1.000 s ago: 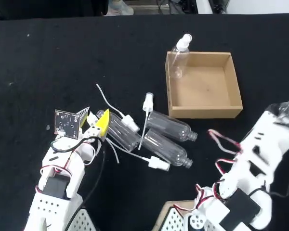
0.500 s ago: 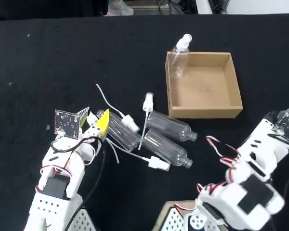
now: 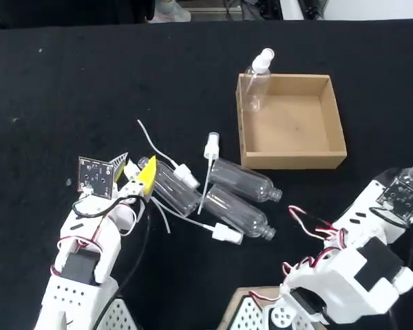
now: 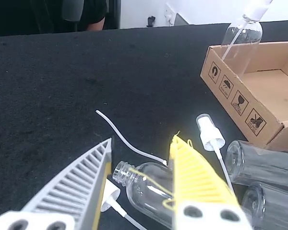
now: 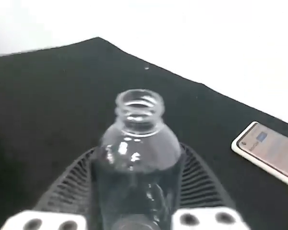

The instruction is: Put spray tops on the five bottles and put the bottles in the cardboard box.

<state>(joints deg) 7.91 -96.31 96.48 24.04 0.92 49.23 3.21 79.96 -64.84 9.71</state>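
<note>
Since a second ago I see right gripper [image 5: 137, 155] pulled back toward its base, clenched on an uncapped bottle [image 5: 138, 129] | cardboard box [image 3: 337, 117], capped bottle [image 3: 256, 79] seemingly inside its far corner | left gripper [image 4: 141, 141] unmoved, spread astride a lying bottle [image 4: 146, 187] | box pictograms [image 4: 235, 98], no words.

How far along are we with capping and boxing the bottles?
Done: one capped bottle stands in the cardboard box. In hand: the right tool grips an uncapped bottle; the left tool is open at a lying bottle's neck. Left: three lying bottles and four loose spray tops, all outside the box.
</note>
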